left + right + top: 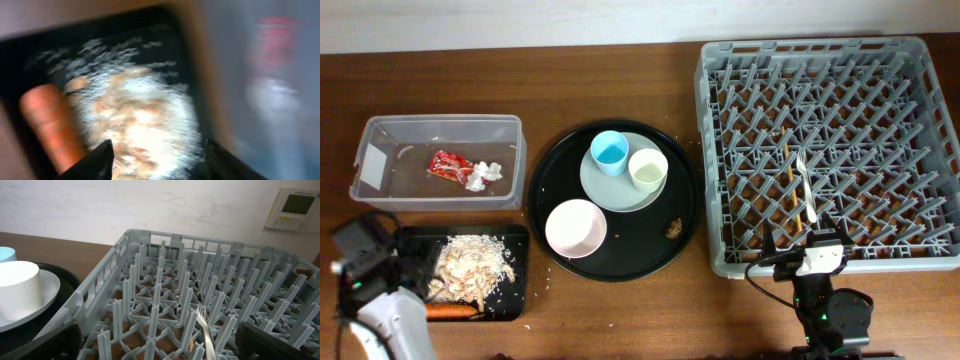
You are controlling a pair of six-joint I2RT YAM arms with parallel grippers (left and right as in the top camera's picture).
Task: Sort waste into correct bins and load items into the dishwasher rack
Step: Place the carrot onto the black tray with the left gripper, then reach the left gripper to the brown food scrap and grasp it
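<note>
The left fingers (102, 160) hang parted and empty over the shallow black rectangular tray (520, 250), just above its beige noodle-like food scraps (470, 265) and orange carrot (452, 311). The right fingers (55, 342) stand wide apart, holding nothing, at the near edge of the large grey plastic grid rack (705, 150). The small blue cup (610, 153) and small cream-white cup (647, 169), 2 in all, sit on the round pale grey plate (620, 192)

Left arm (388, 318), near left: black boxy wrist, smooth white link; left gripper (157, 157) with black fingers. Right arm (830, 310), near right: black, with white block, thin black cable, green lights.
</note>
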